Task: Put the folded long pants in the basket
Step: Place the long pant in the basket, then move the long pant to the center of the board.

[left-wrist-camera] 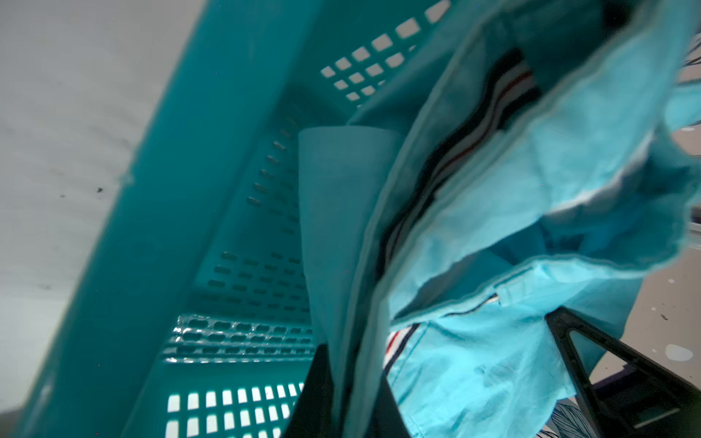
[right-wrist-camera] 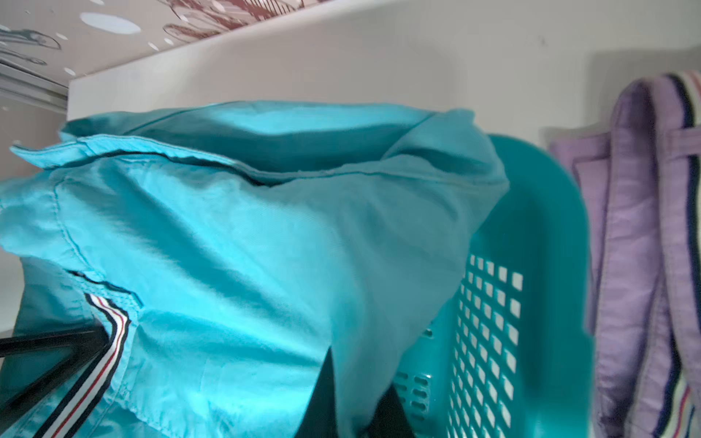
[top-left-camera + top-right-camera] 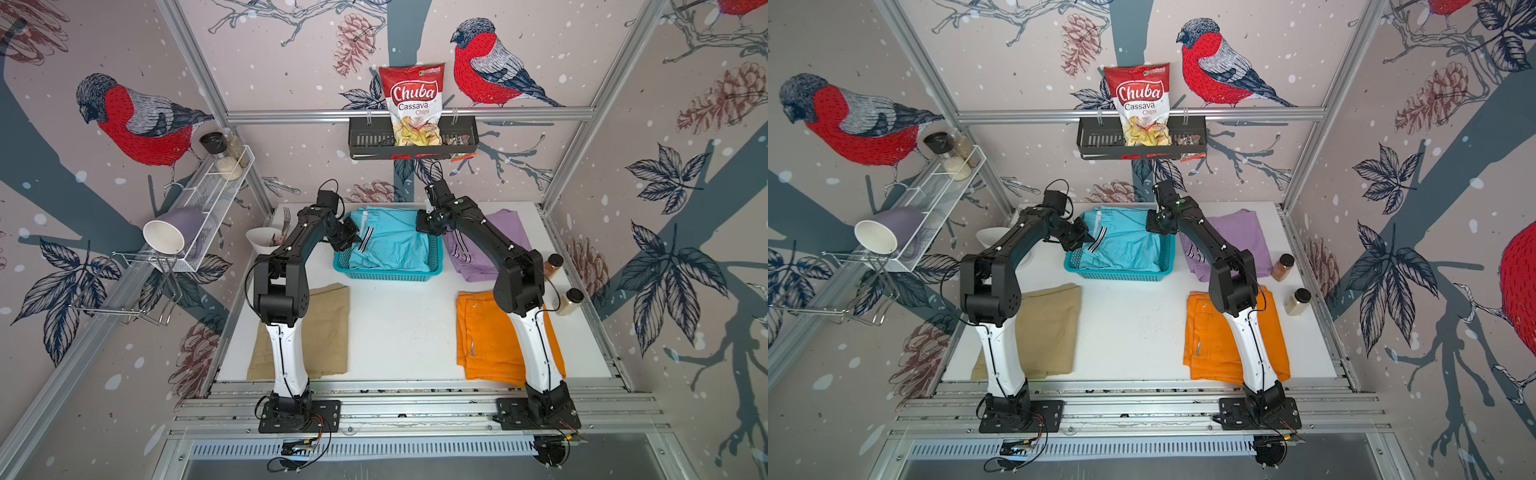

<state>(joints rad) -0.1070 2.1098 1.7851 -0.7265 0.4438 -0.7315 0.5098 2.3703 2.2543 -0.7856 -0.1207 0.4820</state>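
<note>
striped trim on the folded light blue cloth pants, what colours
Trim: black, white and thin red stripes, best in right wrist view.

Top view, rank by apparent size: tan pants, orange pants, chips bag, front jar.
1. tan pants and orange pants: look alike, both partly hidden.
2. chips bag.
3. front jar.

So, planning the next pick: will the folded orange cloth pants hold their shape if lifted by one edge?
Probably floppy: the folded orange cloth pants lie in soft, loose layers. Likely to unfold, since their layered edges splay unevenly.
</note>
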